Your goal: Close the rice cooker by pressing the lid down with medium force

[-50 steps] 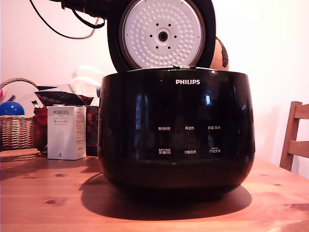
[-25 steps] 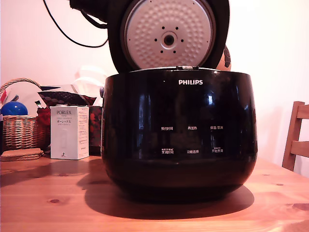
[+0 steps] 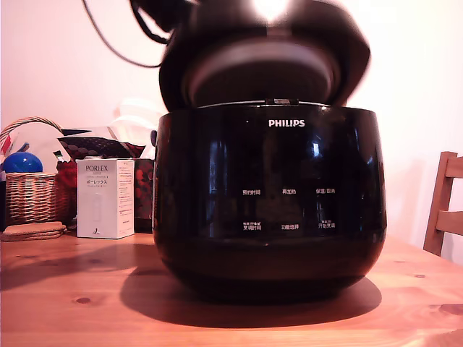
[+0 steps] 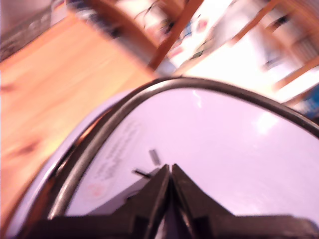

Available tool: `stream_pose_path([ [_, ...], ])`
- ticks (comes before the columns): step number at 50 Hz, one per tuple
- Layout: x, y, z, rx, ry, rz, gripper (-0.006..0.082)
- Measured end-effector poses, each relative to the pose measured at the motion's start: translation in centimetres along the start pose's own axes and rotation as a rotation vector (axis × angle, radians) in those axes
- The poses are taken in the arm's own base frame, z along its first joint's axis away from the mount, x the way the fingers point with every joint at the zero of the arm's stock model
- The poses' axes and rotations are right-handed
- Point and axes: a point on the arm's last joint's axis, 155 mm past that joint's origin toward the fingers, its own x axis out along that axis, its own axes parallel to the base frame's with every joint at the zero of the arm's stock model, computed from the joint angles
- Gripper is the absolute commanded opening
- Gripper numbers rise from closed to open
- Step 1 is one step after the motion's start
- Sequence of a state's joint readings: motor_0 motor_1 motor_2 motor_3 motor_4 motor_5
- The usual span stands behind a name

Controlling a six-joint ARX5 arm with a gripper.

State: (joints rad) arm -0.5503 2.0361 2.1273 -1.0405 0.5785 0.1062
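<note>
The rice cooker [image 3: 268, 195], a big glossy black pot with white PHILIPS lettering, fills the middle of the exterior view on a wooden table [image 3: 72, 303]. Its lid [image 3: 264, 61] is tipped well forward over the pot and motion-blurred, with a gap still showing above the rim; the inner plate looks dark grey. In the wrist view my gripper [image 4: 170, 170] is shut with nothing between its fingers. Its tips lie against the lid's shiny outer top [image 4: 224, 149]. In the exterior view only a dark part of the arm [image 3: 163, 11] and its cable show behind the lid.
At the exterior view's left stand a white PORLEX box [image 3: 105, 198], a wicker basket [image 3: 29, 195] with a blue ball [image 3: 20, 162], and a stack of cork coasters [image 3: 32, 230]. A wooden chair [image 3: 445, 210] is at the right edge.
The lid has swung from nearly upright, its white dimpled plate facing the camera, down and forward over the pot. The arm behind it has followed the lid.
</note>
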Motion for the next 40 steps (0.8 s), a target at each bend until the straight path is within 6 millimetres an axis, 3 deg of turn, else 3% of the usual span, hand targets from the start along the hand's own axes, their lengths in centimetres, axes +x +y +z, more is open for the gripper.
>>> stream_pose_path([
  [8,-1.3,-1.3,0.4,0.061,-0.061,0.031,-0.0023],
  [16,-2.8,-1.8,-1.2,0.094,-0.125,0.068,-0.0023],
  [33,-4.6,-1.6,-2.3,0.086,-0.259,0.141,-0.0023],
  [40,-4.5,-1.5,-2.6,0.085,-0.303,0.158,-0.0023],
])
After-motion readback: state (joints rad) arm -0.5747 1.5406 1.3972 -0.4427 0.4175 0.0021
